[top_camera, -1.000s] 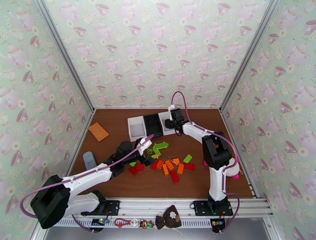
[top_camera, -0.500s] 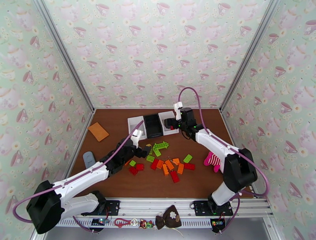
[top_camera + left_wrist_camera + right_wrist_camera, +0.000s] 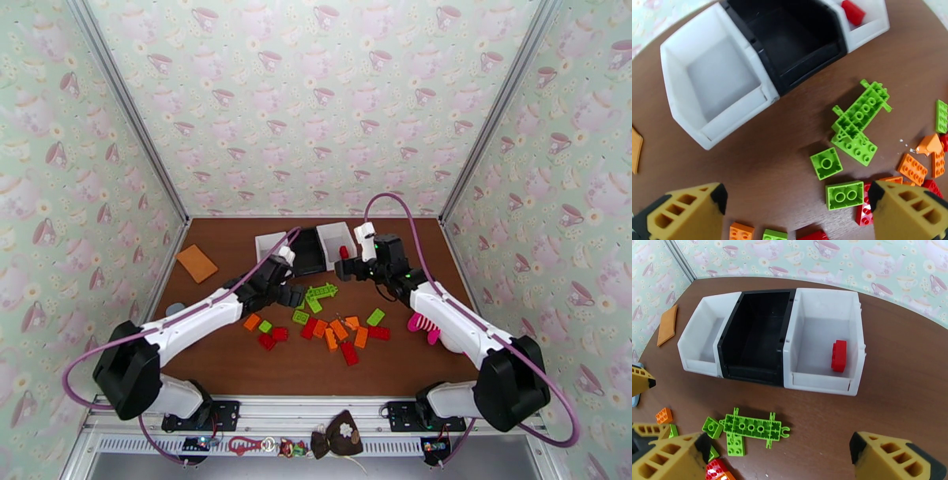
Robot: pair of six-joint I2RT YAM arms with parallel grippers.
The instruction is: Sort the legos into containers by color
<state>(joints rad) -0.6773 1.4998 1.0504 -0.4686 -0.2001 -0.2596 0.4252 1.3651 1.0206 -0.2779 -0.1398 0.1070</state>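
Note:
The containers stand side by side at the back: a left white bin (image 3: 268,243), a black bin (image 3: 306,251) and a right white bin (image 3: 335,234). One red lego (image 3: 839,355) lies in the right white bin (image 3: 821,338); the black bin (image 3: 754,334) and left white bin (image 3: 711,79) look empty. Red, orange and lime legos (image 3: 340,325) are scattered mid-table. My left gripper (image 3: 294,296) hangs open over the green legos (image 3: 859,118), with a green brick (image 3: 844,194) by its right finger. My right gripper (image 3: 341,268) is open and empty, just in front of the right bin.
A flat orange card (image 3: 197,262) lies at the left back. A grey-blue oblong object (image 3: 175,308) is mostly hidden under my left arm. A pink comb-like item (image 3: 423,322) sits by my right arm. Patterned walls close in the table.
My right gripper opened over the right white bin, left the red lego inside and drew back toward me. My left gripper moved from the pile's left side toward the bins.

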